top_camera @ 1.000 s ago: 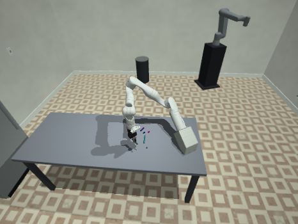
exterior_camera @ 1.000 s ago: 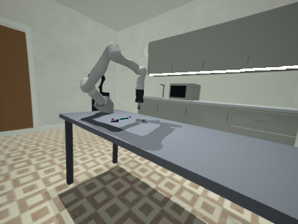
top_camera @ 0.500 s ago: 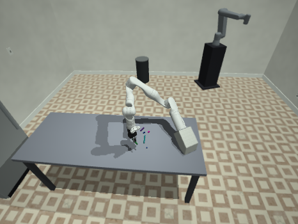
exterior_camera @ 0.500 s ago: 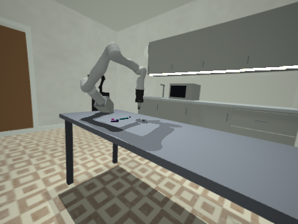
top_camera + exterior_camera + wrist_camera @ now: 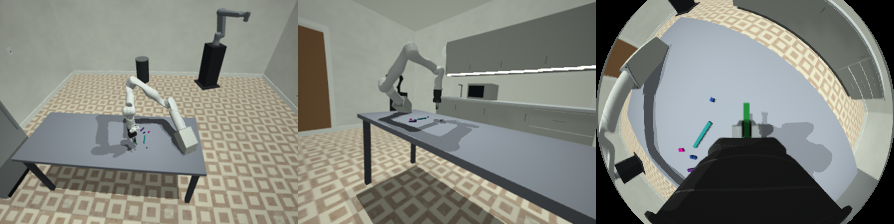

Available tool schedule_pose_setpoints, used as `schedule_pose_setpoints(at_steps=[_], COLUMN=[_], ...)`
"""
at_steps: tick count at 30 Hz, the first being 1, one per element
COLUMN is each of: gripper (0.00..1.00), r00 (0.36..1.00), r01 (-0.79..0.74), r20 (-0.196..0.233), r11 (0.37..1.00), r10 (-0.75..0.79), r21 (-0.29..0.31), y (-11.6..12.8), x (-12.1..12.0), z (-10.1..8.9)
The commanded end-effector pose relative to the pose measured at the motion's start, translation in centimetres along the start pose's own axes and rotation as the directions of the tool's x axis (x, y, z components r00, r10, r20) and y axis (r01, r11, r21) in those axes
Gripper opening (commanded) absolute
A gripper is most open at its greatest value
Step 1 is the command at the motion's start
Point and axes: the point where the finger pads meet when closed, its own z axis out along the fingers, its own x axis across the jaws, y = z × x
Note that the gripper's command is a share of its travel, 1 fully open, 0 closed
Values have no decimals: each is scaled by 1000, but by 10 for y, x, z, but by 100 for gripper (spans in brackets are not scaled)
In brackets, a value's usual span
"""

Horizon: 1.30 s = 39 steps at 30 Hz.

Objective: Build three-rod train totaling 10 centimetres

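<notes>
My gripper [image 5: 134, 141] hangs above the grey table and is shut on a green rod [image 5: 746, 113], which sticks out from between the fingers in the wrist view. It also shows in the exterior view [image 5: 436, 107], well above the table top. On the table to the right of the gripper lie a turquoise rod [image 5: 144, 138], a purple rod [image 5: 143, 129], a small magenta rod [image 5: 148, 131] and two small blue rods [image 5: 146, 147]. In the wrist view the turquoise rod [image 5: 701, 133] lies left of the held green rod, with a blue rod [image 5: 712, 100] above it and the magenta rod [image 5: 681, 149] below left.
The arm's white base block [image 5: 186, 139] stands on the table's right side. A black cylinder [image 5: 142, 68] and a black pedestal with a second arm [image 5: 212, 64] stand on the floor behind the table.
</notes>
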Motion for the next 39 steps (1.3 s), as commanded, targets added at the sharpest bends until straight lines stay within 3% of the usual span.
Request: schedule_pose_setpoints(at_steps=[1,21,35,39], gripper=[24,24,24,24], r00=[1000,968,876,825], r01=[-3,-250,-482,-565], r20=[-4,-6,-9,-10], r11=[1000,968,876,825], r10=[3,250,482,565], r21=[0,-1,-1,0], y=[0,7,16,19], x=[1,3,5,6], z=[-2,-2,-3,-3])
